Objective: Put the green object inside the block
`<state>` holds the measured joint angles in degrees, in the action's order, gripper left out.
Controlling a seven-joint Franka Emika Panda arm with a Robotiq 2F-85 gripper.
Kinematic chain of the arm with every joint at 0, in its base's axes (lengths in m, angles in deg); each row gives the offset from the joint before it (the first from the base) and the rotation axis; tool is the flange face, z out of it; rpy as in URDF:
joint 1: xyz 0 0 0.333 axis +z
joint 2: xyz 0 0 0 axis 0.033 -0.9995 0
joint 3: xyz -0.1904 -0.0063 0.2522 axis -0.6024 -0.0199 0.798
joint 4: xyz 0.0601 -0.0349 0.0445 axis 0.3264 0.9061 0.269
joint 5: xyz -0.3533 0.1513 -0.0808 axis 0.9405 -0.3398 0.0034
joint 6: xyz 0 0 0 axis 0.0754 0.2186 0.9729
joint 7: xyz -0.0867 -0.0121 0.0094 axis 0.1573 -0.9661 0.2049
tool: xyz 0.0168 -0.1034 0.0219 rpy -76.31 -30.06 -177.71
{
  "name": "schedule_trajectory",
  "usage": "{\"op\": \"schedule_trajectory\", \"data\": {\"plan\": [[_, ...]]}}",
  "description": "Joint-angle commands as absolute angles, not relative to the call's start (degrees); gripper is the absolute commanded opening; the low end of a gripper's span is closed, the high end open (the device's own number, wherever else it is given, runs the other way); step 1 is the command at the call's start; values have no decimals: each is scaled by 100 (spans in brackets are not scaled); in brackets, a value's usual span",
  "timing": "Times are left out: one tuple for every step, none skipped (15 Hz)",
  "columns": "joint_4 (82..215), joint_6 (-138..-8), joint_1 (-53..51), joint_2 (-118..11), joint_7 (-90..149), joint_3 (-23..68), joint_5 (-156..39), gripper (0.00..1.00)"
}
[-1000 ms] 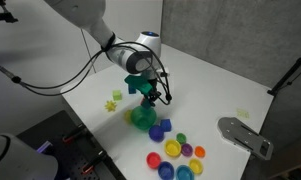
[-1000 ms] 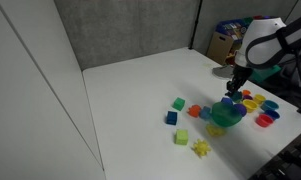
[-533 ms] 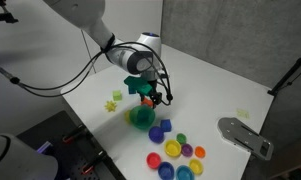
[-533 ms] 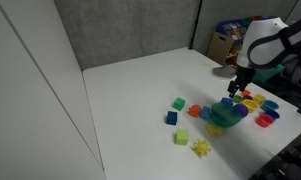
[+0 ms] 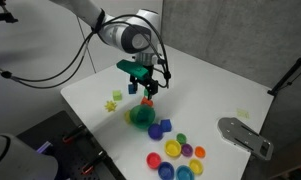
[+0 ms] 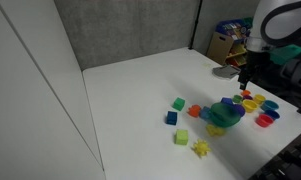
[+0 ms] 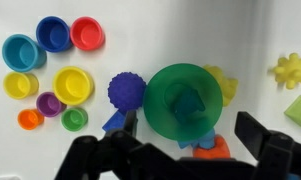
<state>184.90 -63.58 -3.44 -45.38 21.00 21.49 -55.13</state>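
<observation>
On the white worktop (image 5: 205, 85), the translucent green plastic cup (image 7: 183, 100) stands free among scattered toys. A purple spiky ball (image 7: 127, 90) is just beside its rim, and a yellow piece is partly hidden behind it. A blue block-like shape (image 7: 191, 106) shows within the cup's outline, but it cannot be told whether it lies inside the cup or under it.

The tool (image 5: 148, 90) hangs straight above the cup and well clear of it. Its fingers (image 7: 252, 132) are spread wide with nothing held between them. This centred, raised stance probably keeps the fingers from knocking the crowded pieces below.

Since cup and block look joined and the tool is empty, the task seems at or near its end. A group of small coloured stacking cups (image 7: 52, 33) sits well apart, out of the tool's way. An orange block (image 7: 212, 148) lies just beside the green cup and could catch a finger on any descent.
</observation>
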Motion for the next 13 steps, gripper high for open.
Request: {"op": "schedule_trajectory", "data": {"plan": [[18638,-5504,-329,-3714,2228,2288,-5535,100],[18669,-5299,-322,-3501,2226,2323,-5528,100],[18727,-5167,-320,-3259,2220,2355,-5542,100],[18763,-5053,-319,-3047,2236,2383,-5560,100],[18797,-4945,-322,-2830,2228,2404,-5595,100],[18807,-4828,-326,-2660,2247,2422,-5574,100],[18843,-4762,-334,-2484,2267,2435,-5543,100],[18867,-4622,-343,-2318,2236,2434,-5565,100],[18891,-4381,-348,-2182,2128,2414,-5614,100],[18713,-4613,-341,-2555,2104,2420,-5533,100],[18752,-4484,-340,-2408,2104,2419,-5534,100],[18795,-4430,-340,-2307,2104,2418,-5535,100],[18833,-4421,-340,-2253,2104,2418,-5536,100]]}}
